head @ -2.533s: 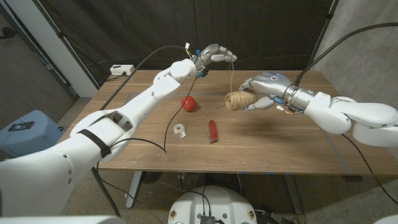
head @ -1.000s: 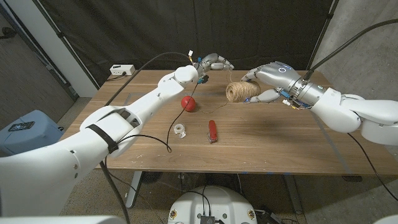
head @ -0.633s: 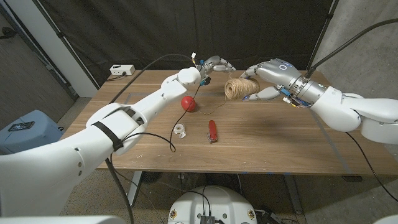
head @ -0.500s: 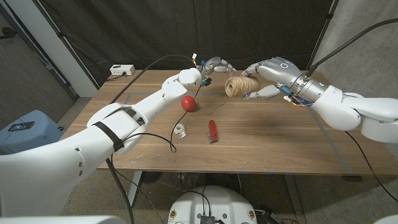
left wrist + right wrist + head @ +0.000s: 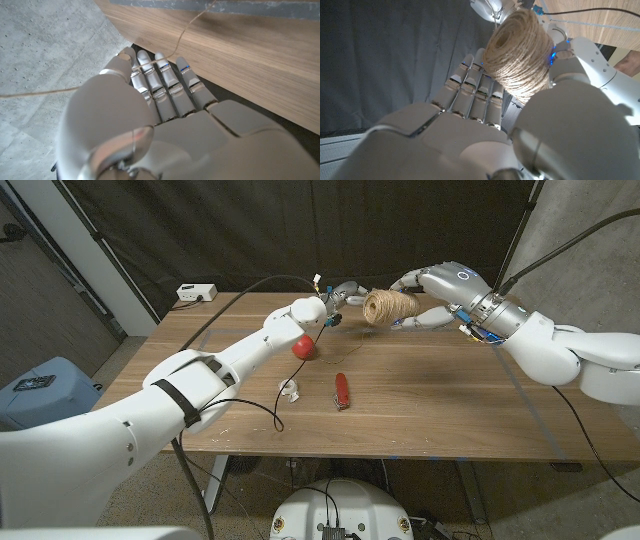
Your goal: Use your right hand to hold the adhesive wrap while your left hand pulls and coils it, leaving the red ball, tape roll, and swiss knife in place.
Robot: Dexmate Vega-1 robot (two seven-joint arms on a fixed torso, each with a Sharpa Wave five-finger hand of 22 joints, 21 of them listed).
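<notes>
What my right hand [image 5: 440, 288] grips is a spool of brown twine [image 5: 390, 307], not adhesive wrap; it hangs in the air above the table's far edge. In the right wrist view the spool [image 5: 517, 55] lies between thumb and fingers of the right hand [image 5: 470, 100]. My left hand [image 5: 345, 290] is just left of the spool. A thin twine strand [image 5: 185, 30] crosses the left hand's fingers [image 5: 165, 85] and seems pinched under the thumb. The red ball [image 5: 301, 345], white tape roll [image 5: 290, 389] and red swiss knife [image 5: 341, 391] lie on the wooden table [image 5: 450, 400].
A white box [image 5: 196, 291] sits at the table's far left corner. A black cable [image 5: 262, 395] from my left arm droops over the table near the tape roll. A blue bin [image 5: 40, 385] stands on the floor to the left. Dark curtains hang behind.
My right hand has lifted the twine spool off the table, straight up. My left hand has come down from its higher position and now sits close beside the spool.
</notes>
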